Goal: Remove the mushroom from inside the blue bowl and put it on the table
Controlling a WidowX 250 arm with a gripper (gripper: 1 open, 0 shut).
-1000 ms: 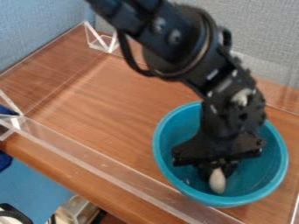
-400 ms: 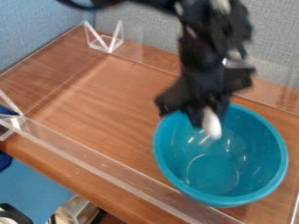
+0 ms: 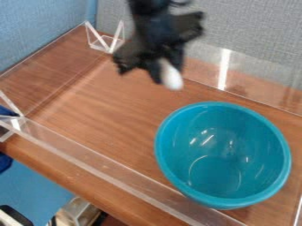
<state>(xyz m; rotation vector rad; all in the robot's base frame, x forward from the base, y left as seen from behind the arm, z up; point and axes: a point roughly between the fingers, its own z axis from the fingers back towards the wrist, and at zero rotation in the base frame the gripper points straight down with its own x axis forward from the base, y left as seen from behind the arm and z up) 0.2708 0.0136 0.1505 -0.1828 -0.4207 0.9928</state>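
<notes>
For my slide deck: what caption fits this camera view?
Gripper holds the mushroom above the table, clear of the empty blue bowl.

No legible text, labels, brand marks, numbers or signs anywhere in the frame. Surfaces checked: the blue bowl (image 3: pixel 223 163) at lower right is plain glossy plastic, unmarked inside and on the rim. The table (image 3: pixel 94 97) shows wood grain only. The clear acrylic walls (image 3: pixel 101 163) along the lower left and upper edges carry no stickers or print. The black gripper (image 3: pixel 157 48) at upper centre is motion-blurred; any marking on it cannot be made out. The pale mushroom (image 3: pixel 172 78) just below it is blurred too, with no visible marks.
</notes>
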